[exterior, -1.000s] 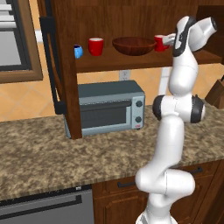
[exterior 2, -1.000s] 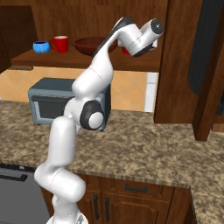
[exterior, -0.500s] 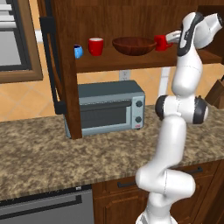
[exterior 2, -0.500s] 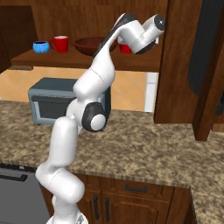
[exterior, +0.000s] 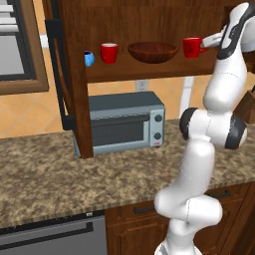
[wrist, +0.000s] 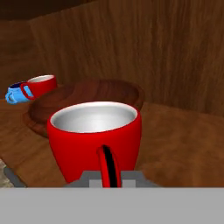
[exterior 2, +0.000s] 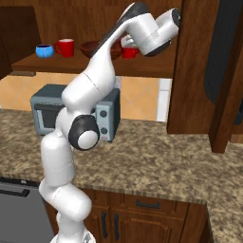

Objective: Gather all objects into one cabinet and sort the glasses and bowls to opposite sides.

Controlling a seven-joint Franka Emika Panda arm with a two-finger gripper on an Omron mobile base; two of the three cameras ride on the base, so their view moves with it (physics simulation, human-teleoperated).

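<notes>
Dark reddish-brown wood surrounds the scene: a wall cabinet (exterior: 149, 20) with one wide shelf (exterior: 144, 72) hangs above a speckled stone counter (exterior: 45, 179), where a grey toaster oven (exterior: 122, 124) sits just below the shelf. The cabinet door (exterior: 67, 74) stands swung open at the left, its long black handle (exterior: 57, 69) facing the room.

Three things stand in a row on the shelf, and a fourth is held just above it. From the left: a small round blue cup (exterior: 88, 59), a red mug (exterior: 109, 53) just beside it, a wide shallow wooden bowl (exterior: 153, 52) in the middle, and a second red mug (exterior: 191, 47) at the right, close to the bowl.

A white robot arm reaches up from the counter's edge to that right-hand mug. Its gripper (exterior: 205, 44) meets the mug from the right side, level with the shelf, and its fingers are closed tight on the mug's handle (wrist: 107, 164) (seen up close from the hand, the thin red handle runs straight down between the two fingertips). The mug is upright, white inside showing, with the bowl directly behind it and the other mug and blue cup farther back.
</notes>
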